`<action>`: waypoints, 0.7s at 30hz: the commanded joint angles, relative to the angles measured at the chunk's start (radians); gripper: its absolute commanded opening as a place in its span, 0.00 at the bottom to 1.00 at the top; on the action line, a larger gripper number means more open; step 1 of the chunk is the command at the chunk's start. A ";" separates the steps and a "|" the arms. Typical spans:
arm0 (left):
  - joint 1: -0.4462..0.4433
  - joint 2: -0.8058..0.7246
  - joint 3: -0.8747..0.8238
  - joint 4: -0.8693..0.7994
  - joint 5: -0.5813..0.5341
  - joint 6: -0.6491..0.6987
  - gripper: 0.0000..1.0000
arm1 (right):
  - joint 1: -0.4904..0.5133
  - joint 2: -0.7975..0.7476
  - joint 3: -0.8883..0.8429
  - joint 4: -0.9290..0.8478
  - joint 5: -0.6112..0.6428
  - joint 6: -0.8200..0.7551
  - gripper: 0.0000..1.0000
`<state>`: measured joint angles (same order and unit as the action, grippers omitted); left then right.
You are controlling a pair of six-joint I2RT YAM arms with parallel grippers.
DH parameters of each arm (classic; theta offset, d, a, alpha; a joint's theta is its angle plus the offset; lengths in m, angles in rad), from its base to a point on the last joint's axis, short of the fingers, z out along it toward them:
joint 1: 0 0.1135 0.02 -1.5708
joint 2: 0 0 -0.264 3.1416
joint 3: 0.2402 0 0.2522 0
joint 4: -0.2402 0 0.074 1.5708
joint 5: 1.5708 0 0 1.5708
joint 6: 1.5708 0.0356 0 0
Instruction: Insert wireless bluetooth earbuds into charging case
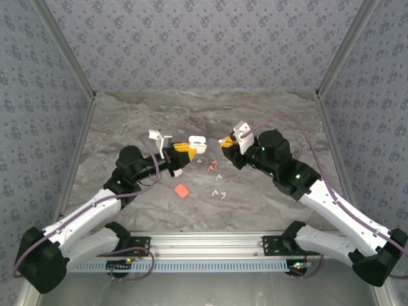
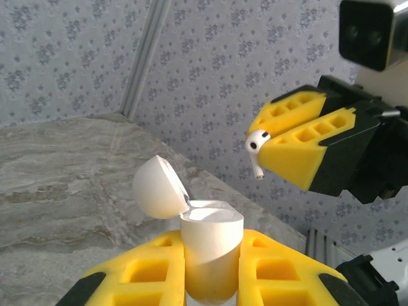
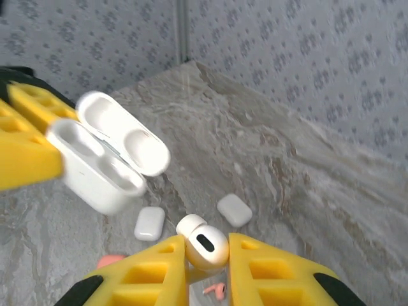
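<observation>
Well, my left fingers (image 2: 143, 273) were squeezed shut on the white charging case (image 2: 210, 245). It stood up between them with its lid flipped open. My right fingers (image 3: 271, 271) were pinched shut on one white earbud (image 3: 204, 247).

From my left wrist I saw the earbud's thin stem hanging down. It was up and to the right of the case and not touching it. From my right wrist I saw its round head poking out between my fingertips. I also saw the two hollow spots inside the open case, off to the left.

That view also showed two small shut white cases (image 3: 150, 223) (image 3: 234, 210). They lay on the table (image 3: 255, 159) just past my right fingertips. A coral earbud (image 3: 217, 290) lay under my right fingers.
</observation>
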<state>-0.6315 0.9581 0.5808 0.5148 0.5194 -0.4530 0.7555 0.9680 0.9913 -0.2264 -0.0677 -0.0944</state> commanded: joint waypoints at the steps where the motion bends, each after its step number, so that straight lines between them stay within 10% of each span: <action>1: -0.016 0.001 0.054 0.063 0.033 -0.023 0.00 | 0.017 0.018 0.062 0.046 -0.023 -0.091 0.21; 21: -0.026 -0.004 0.059 0.057 0.052 -0.028 0.00 | 0.022 0.139 0.117 0.078 -0.113 -0.123 0.22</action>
<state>-0.6510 0.9642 0.5999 0.5278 0.5495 -0.4732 0.7712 1.1019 1.0725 -0.1673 -0.1593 -0.2016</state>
